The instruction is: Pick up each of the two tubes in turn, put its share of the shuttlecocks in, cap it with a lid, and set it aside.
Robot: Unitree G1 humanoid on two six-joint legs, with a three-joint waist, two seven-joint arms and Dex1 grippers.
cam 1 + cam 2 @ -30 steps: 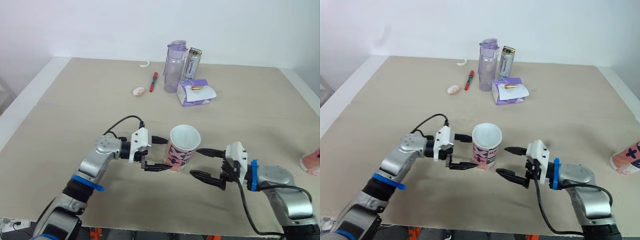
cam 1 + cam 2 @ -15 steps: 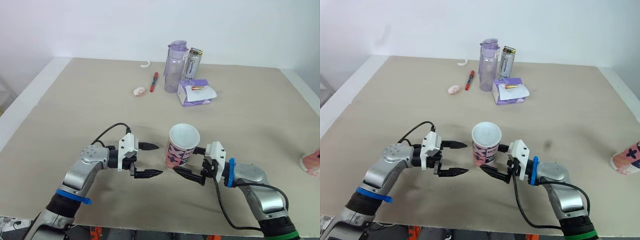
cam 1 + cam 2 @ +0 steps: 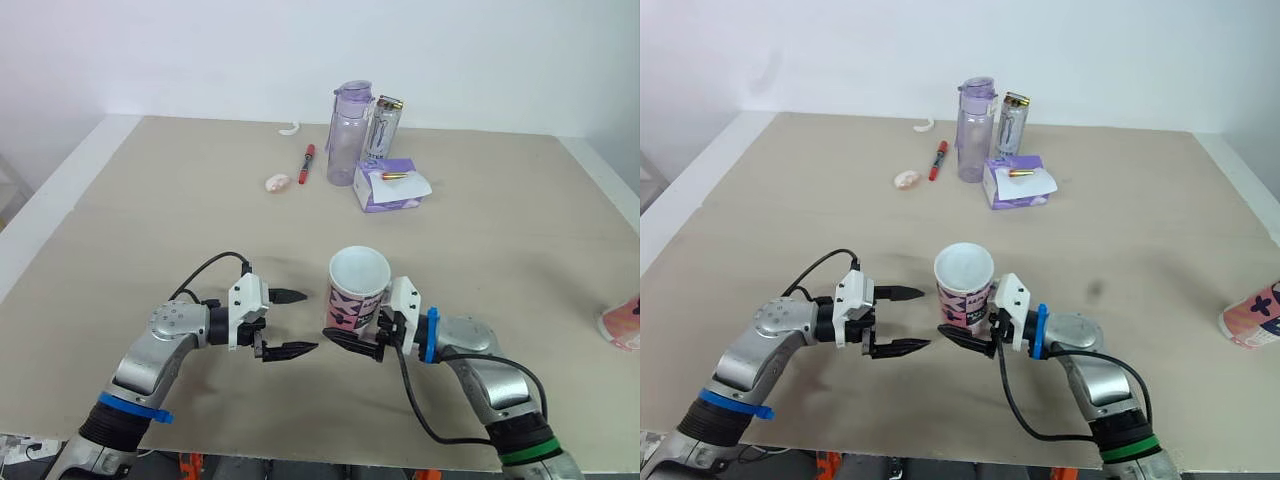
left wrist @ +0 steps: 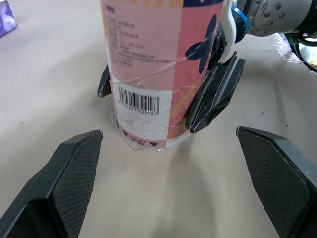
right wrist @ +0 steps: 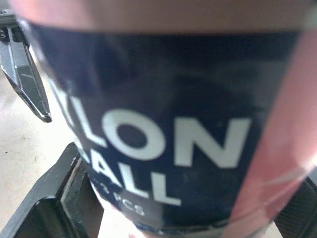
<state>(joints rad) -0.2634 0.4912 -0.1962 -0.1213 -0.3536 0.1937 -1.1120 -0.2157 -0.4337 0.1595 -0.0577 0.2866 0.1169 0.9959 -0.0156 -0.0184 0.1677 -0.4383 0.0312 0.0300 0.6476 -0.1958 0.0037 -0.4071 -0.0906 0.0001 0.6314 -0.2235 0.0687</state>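
Observation:
A pink and navy tube stands upright with its top open near the middle of the tan table. My right gripper reaches in from the right and is shut on the tube's lower part, with a finger pressed against each side. In the right wrist view the tube sits close between that gripper's fingers. My left gripper hangs open a short way to the tube's left, apart from it and holding nothing. A second pink tube lies at the table's right edge.
At the back stand a purple bottle, a can and a purple box. A red pen, a small pink-white lump and a white curved piece lie to their left.
My left gripper drew back to the left. My right gripper moved in from the right and closed on the tube, which shifted slightly left.

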